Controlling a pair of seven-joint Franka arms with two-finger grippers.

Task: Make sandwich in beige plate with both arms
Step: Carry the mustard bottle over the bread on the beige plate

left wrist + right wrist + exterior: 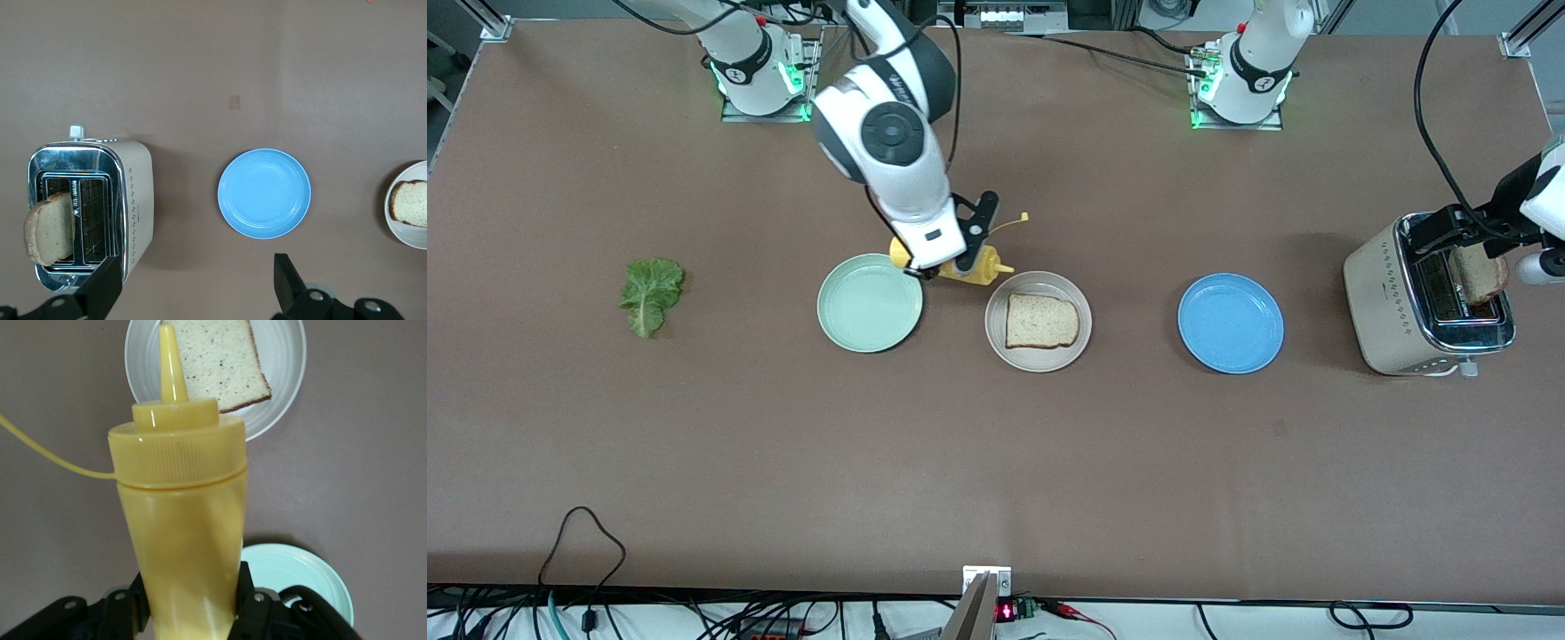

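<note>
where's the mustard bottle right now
The mustard bottle is clamped in the right gripper, held between the mint-green plate and the beige plate, with its nozzle aimed toward the bread slice on the beige plate.

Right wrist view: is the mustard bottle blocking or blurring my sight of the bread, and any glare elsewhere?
Right wrist view: the mustard bottle fills the centre, soft-edged, its nozzle crossing the bread slice, which stays sharp on the beige plate. Left wrist view: the toaster top rim reflects brightly; the blue plate has mild sheen. Front view: even light, soft shadows.
</note>
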